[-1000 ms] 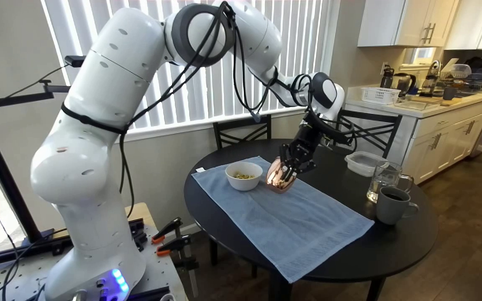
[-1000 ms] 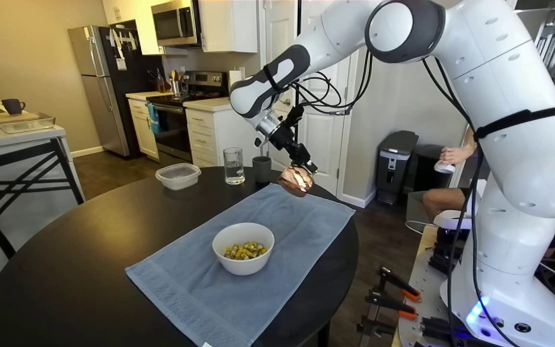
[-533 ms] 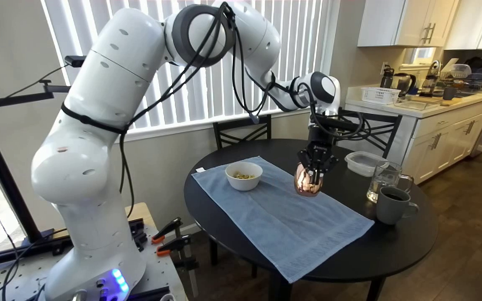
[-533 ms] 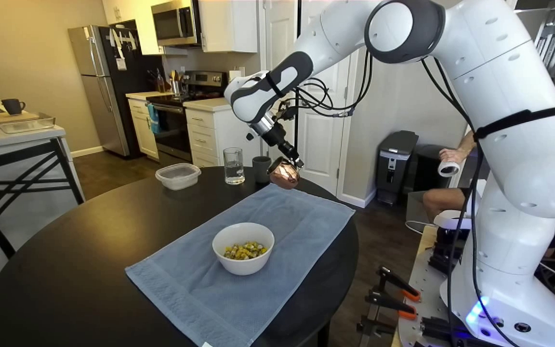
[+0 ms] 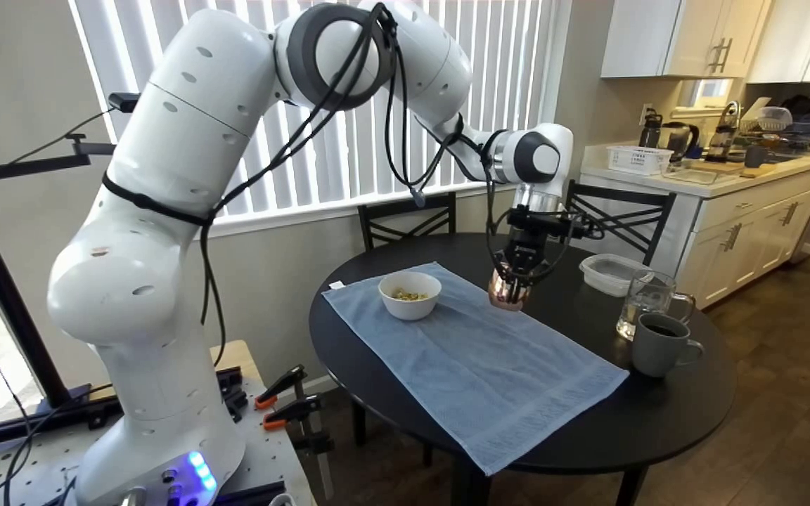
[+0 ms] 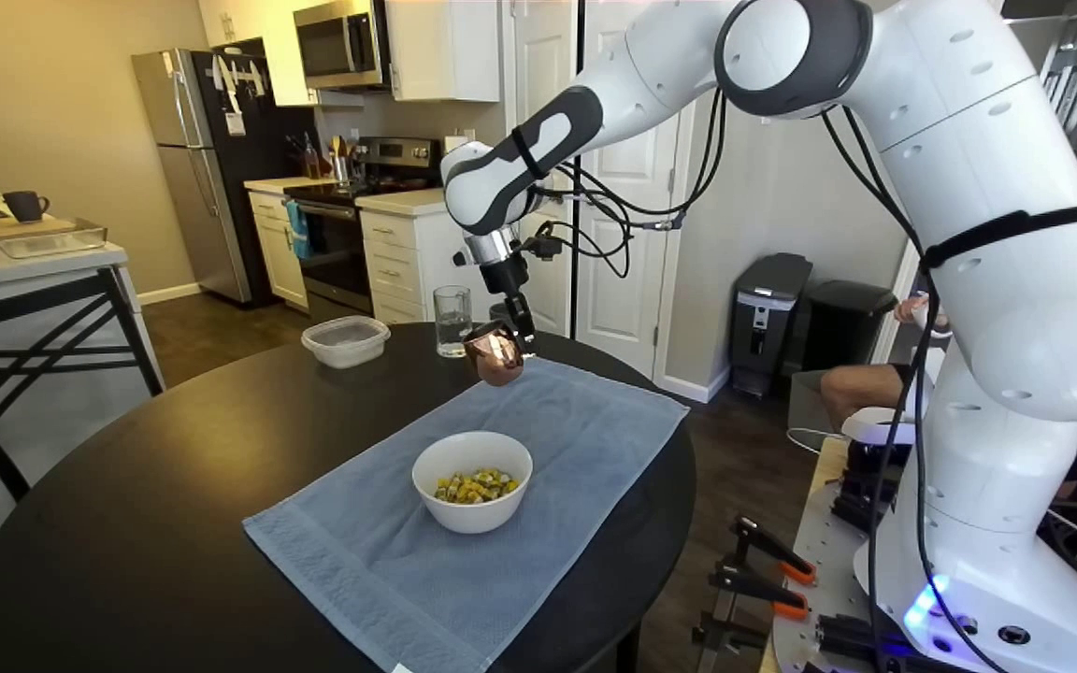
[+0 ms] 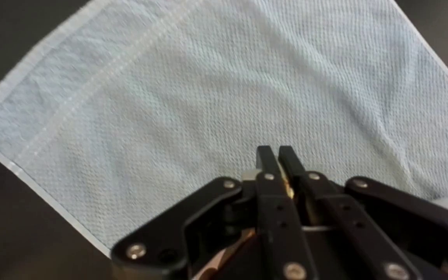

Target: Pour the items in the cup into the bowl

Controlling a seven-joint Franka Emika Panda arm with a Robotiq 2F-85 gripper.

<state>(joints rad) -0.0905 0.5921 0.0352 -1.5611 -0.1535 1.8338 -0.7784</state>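
Holding the copper cup (image 6: 498, 363) clamped in the pincer (image 7: 275, 151), a little tilted. Up in the air above the desk (image 6: 174, 458), near a long edge of the blue towel (image 6: 361, 561). Well apart from the white bowl (image 6: 471, 517), set on the same towel and containing small yellowish pieces (image 6: 476, 487) in a heap.

A blue towel (image 5: 503, 379) lies spread on the round black desk (image 5: 644, 418). Near it stands a grey mug (image 5: 654, 351) holding dark liquid, just beside a glass mug (image 5: 643, 299) partly filled with clear liquid; a translucent plastic food container (image 5: 607, 280) sits close by. A black chair (image 5: 391, 210) stands below vertical blinds (image 5: 338, 154). In an exterior view, a teal cloth (image 6: 299, 230) hangs on the oven (image 6: 337, 254) near a stainless-steel refrigerator (image 6: 200, 182).
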